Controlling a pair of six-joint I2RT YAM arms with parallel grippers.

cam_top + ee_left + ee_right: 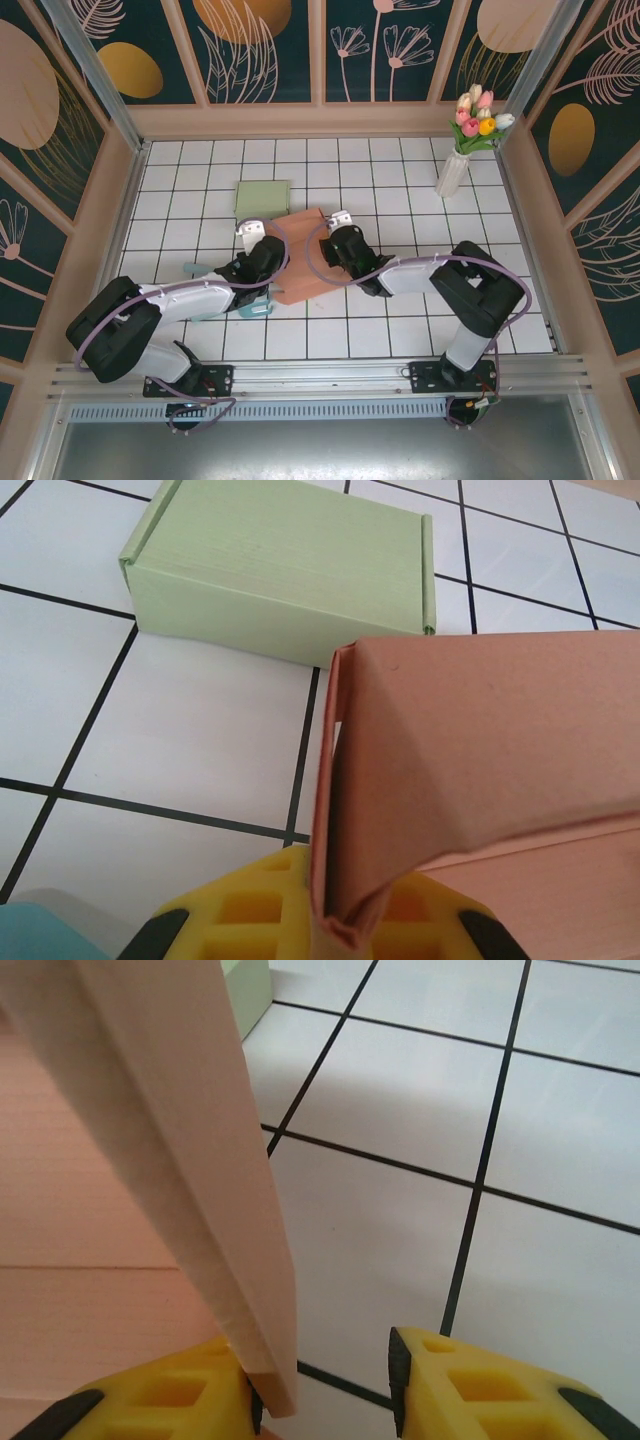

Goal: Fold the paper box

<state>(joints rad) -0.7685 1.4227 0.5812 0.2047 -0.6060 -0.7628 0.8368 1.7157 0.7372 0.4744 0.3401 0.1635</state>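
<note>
Pink matte paper box (298, 283), creased flap (345, 800) pinched in left end effector (335, 920), right end effector (320, 1370) parted

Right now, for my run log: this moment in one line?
left jaws: shut on pink box wall | right jaws: open, its flap between | green box: closed, farther back

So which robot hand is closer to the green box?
Left. The left gripper sits just on the near side of the green box, pinching the pink box at its edge. The right gripper is farther off to the right, by the pink box's other side.
</note>
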